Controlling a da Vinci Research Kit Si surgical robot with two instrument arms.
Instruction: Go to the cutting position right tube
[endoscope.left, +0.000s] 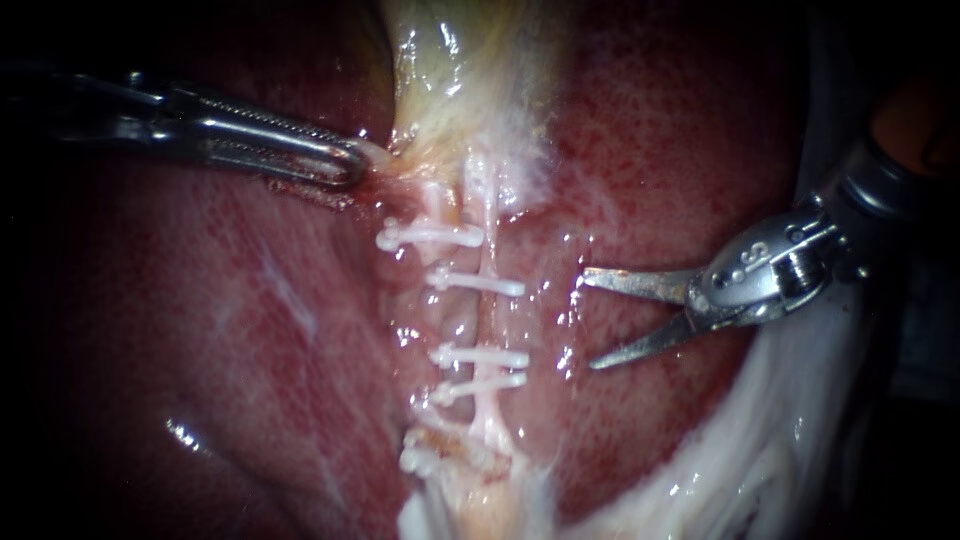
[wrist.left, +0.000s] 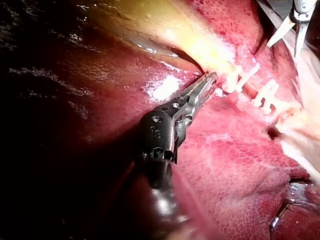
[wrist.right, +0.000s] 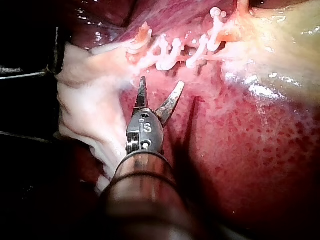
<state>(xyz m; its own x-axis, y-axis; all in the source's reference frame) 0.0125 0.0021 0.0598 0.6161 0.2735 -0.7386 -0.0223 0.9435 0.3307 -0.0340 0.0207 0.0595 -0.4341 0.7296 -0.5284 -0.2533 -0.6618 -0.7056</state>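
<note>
1. My right instrument (endoscope.left: 588, 320) comes in from the right. Its two blade-like jaws are spread wide, with nothing between them.
2. The right tube (endoscope.left: 488, 320) runs across ahead of those tips as a thin pale strand. The tips point at it but stand apart from it, with a strip of wet liver (endoscope.left: 680, 130) between.
3. White clips (endoscope.left: 478, 283) cross the tube. Counting from the gallbladder (endoscope.left: 470, 70), the open jaws face the bare stretch between the second clip and the third.
4. The left tube (endoscope.left: 448, 318) lies just beyond the right one, farther from my blades, and is clipped as well.
5. On the right wrist camera the right instrument (wrist.right: 161, 82) shows the same gaping jaws. The row of clips (wrist.right: 170, 55) sits just ahead of them, untouched. I cannot tell the two tubes apart in that view.
6. Ragged white tissue (wrist.right: 85, 110) lies beside this instrument's shaft, and liver lies under the jaws.
7. My left instrument (endoscope.left: 352, 165) comes in from the left. Its jaws are closed on a nub of pale tissue (endoscope.left: 378, 153) at the gallbladder's narrow end, beside where the tubes begin.
8. On the left wrist camera the left instrument (wrist.left: 212, 80) has its jaws pressed together, the tip at the foot of the yellow gallbladder (wrist.left: 165, 30). The clips (wrist.left: 265, 95) lie just past the tip, and the right instrument's open blades (wrist.left: 284, 49) are farther ahead.
</note>
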